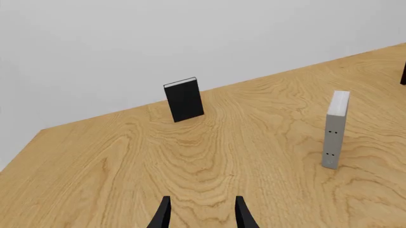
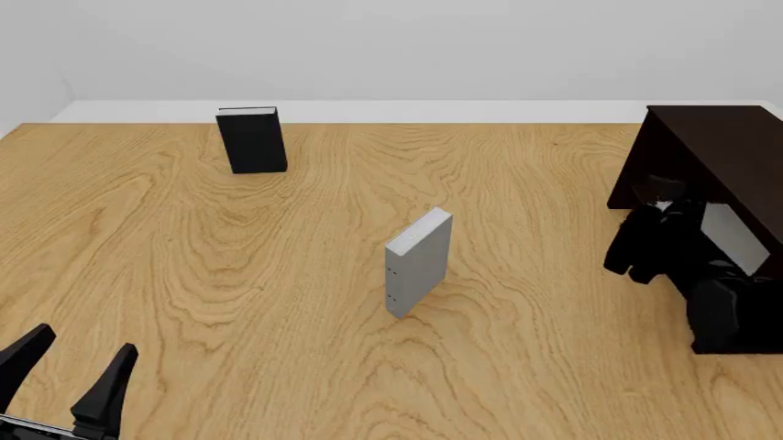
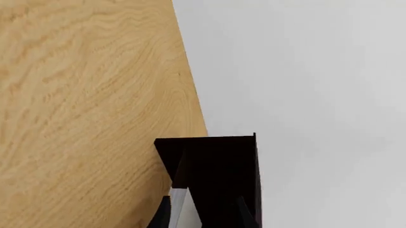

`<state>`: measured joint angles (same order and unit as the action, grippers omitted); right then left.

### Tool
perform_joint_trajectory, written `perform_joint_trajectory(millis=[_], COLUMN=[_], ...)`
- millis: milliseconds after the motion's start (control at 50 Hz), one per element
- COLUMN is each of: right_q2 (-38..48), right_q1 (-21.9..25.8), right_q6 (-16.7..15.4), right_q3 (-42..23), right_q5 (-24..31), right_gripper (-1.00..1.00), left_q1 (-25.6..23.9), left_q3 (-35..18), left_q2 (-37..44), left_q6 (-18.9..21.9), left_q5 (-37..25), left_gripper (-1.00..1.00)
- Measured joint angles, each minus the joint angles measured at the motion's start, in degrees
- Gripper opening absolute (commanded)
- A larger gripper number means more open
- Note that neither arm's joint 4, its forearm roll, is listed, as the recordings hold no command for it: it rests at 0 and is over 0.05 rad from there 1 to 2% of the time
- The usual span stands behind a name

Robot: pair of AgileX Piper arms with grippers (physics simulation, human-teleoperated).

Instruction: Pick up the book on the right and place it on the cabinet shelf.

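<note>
Light grey blocky book [image 2: 734, 240] inside open front of very dark brown wooden cabinet [image 2: 716, 147], right gripper [image 3: 203, 216] grip undeterminable: to be seated flat before release, withdrawn straight; left gripper [image 2: 68, 376] spread, well apart from cabinet.

dotted grey book [image 2: 417, 262] mid-table, black book [image 2: 252, 139] far-left

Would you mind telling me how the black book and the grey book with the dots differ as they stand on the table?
The black book is near-black and stands at the far left of the table; the grey book with dots is light grey and stands near the middle. The front view shows the black book's broad cover, but the grey book's narrow dotted side. Both stand upright on the wooden table, untouched by either gripper.
</note>
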<state>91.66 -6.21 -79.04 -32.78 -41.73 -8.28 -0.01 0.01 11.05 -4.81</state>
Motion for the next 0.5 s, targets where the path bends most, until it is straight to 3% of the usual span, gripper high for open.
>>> perform_joint_trajectory(millis=[500], right_q2=[-13.66], right_q1=[5.92], right_q6=[1.0], right_q3=[-1.64], right_q5=[10.66], right_gripper=[1.0], left_q1=[0.21], left_q3=[-0.07], left_q2=[0.0], left_q6=[0.33], left_q5=[0.47], left_gripper=[1.0])
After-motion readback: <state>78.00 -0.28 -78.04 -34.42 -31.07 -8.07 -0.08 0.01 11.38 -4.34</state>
